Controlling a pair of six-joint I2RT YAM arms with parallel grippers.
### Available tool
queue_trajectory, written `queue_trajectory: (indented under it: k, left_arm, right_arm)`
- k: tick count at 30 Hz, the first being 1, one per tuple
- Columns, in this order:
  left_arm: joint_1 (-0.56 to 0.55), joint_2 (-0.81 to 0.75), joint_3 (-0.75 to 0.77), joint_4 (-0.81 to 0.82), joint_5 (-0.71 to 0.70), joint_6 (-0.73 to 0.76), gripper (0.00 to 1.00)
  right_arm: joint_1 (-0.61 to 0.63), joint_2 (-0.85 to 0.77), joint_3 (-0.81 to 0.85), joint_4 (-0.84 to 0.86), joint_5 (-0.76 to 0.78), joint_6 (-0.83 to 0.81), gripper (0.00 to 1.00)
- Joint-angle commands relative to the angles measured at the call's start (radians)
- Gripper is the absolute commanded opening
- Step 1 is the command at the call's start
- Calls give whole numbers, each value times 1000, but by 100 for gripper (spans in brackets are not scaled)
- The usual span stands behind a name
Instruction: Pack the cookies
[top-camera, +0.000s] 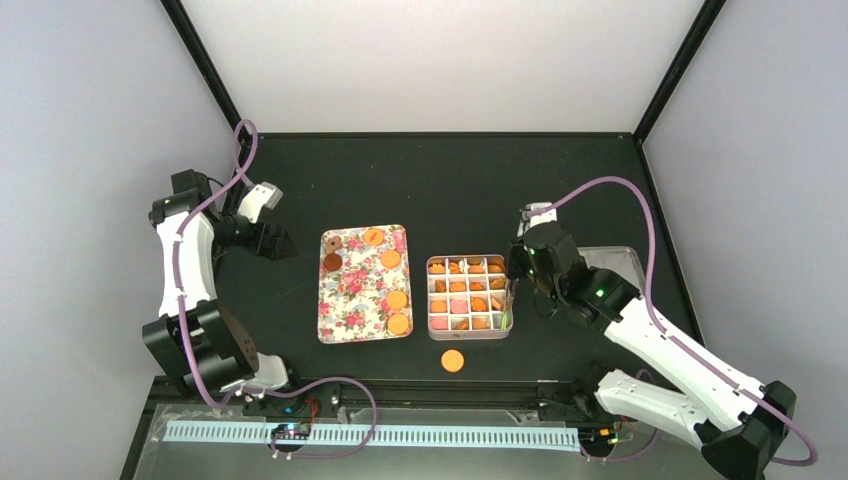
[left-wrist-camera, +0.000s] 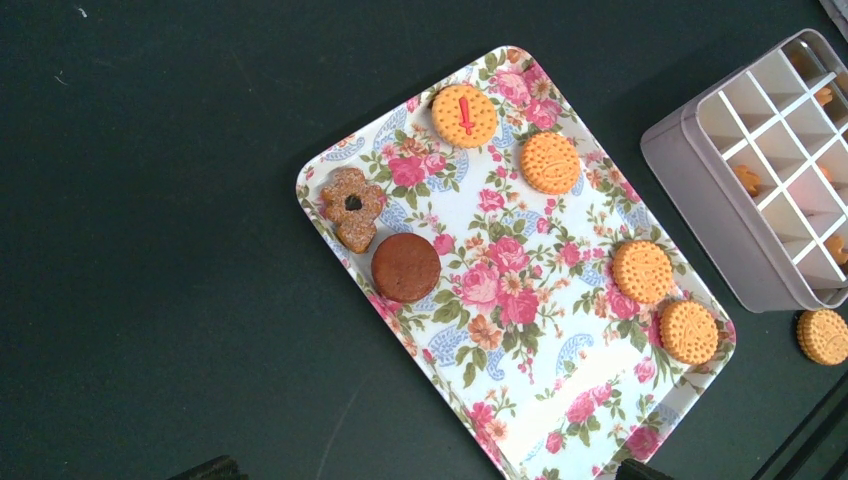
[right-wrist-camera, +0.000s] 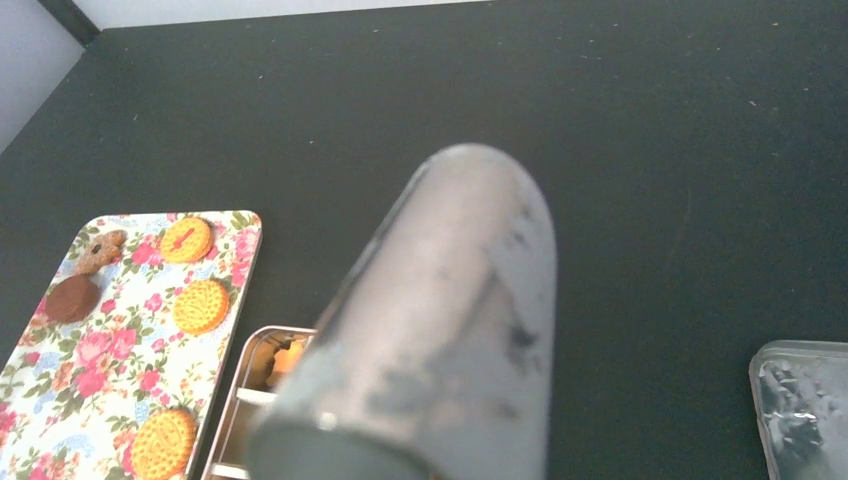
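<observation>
Looking down on a black worktop (top-camera: 440, 180), two robot arms reach in from its near edge. A flower-patterned tray (top-camera: 352, 300) lies at the middle, a little left of centre. Six cookies (left-wrist-camera: 550, 162) sit on it: four round orange ones along its right side, and a plain brown disc and a brown flower-shaped one at its far left corner. Just right of the tray, not touching it, stands a pale box (top-camera: 470, 334) split into a grid of small cells. From above, most cells hold cookies, mainly orange, with pink ones at the near left and something green at the near right corner. A loose cookie (top-camera: 452, 361), orange, lies on the bare worktop in front of the box, close to the near edge.

The left gripper (top-camera: 272, 242) hangs left of the tray, well apart from it, with its jaws spread wide and nothing between them; only the fingertips (left-wrist-camera: 210, 468) show at the bottom of its own camera view.

The right gripper (top-camera: 518, 270) sits over the right edge of the box. It is clamped on metal tongs (right-wrist-camera: 450, 320), which fill its camera view as a blurred grey shaft and hide the fingers. A clear plastic lid (right-wrist-camera: 805, 410) lies on the worktop right of the box, partly under that arm.
</observation>
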Motion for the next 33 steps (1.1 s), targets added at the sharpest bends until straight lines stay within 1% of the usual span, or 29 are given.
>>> queue_trajectory:
  k: [1, 8, 23, 30, 33]
  left_arm:
    - [-6, -23, 10, -20, 8, 28, 99]
    - [-6, -24, 7, -18, 8, 29, 99]
    - [-6, -33, 2, -18, 1, 32, 99]
    - [-6, -35, 7, -18, 2, 32, 99]
    - [-6, -32, 13, -21, 4, 29, 99]
  right_arm:
    - [-7, -26, -10, 15, 70, 43, 1]
    - [-15, -44, -10, 14, 77, 64, 1]
    - [-15, -71, -120, 50, 158, 148, 1]
    - [-15, -72, -120, 47, 158, 117, 1]
    - [-14, -90, -122, 49, 144, 94, 15]
